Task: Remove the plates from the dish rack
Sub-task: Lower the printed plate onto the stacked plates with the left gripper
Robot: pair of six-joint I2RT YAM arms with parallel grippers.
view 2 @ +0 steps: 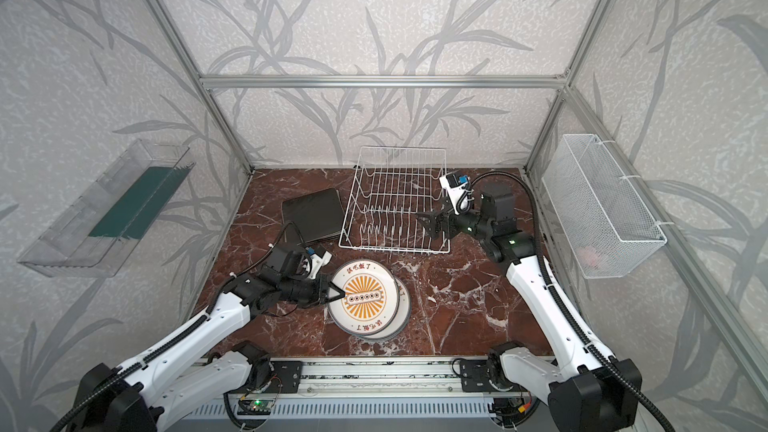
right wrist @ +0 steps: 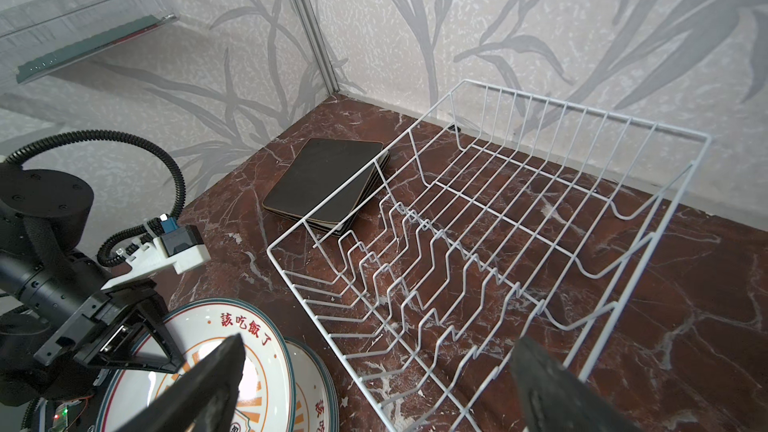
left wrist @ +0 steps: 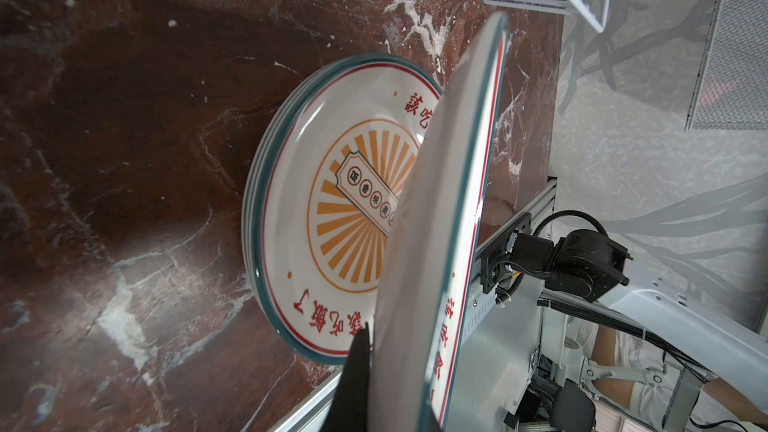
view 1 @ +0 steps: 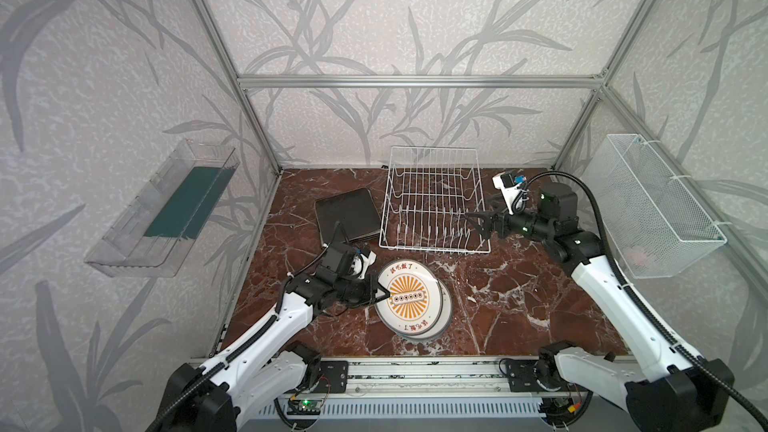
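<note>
Both top views: left pincer [view 1: 386, 296] pinches round plate [view 1: 419, 284] rim; right pincer [view 1: 471, 224] gapes at rack [view 1: 434, 249].

The round plates [view 1: 409, 299] are white, with an orange sunburst in the middle, red characters around it, a thin red ring and a grey-teal rim. In the left wrist view the back of one is plain off-white. The square plates [view 1: 347, 216] show black backs edged with a thin tan line. The dish rack [view 1: 434, 249] is white wire. The surface [view 1: 519, 305] is dark red-brown marble with white veins. The walls [view 1: 374, 14] are pale grey, patterned with darker grey leafy branches. The mesh basket [view 1: 648, 209] is white, and the clear tray [view 1: 124, 243] carries a dark green strip. The left hand [view 1: 384, 295] and right hand [view 1: 469, 224] are black.
</note>
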